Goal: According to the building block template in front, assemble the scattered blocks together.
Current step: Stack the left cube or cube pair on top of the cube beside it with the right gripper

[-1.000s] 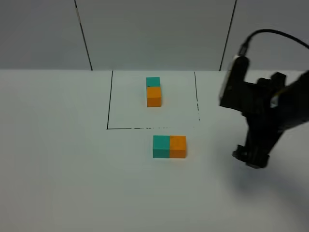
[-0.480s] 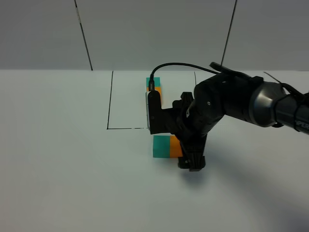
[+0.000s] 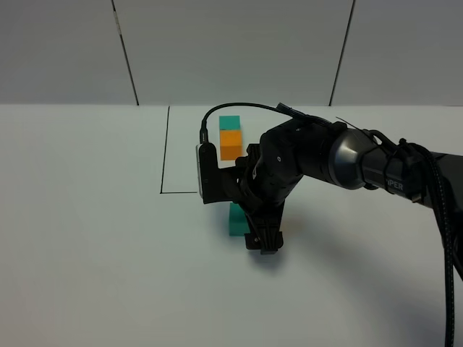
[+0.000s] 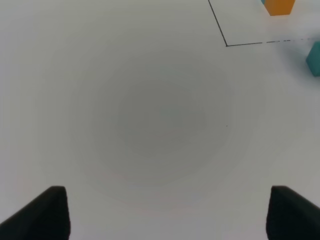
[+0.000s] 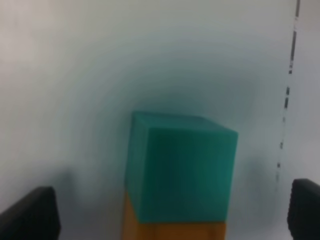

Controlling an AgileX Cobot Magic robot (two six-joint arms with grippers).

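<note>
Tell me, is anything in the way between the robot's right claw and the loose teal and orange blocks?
Nothing visible is. The right gripper hangs right over the teal block and the orange block touching it. Its jaws stand open on either side of them, with only bare table in the gaps.

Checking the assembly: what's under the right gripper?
The loose teal cube touching the orange cube, between its open fingers. In the high view the arm hides the orange one.

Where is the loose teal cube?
In the high view, the teal cube sits outside the black frame, on its near side, partly hidden by the right gripper.
</note>
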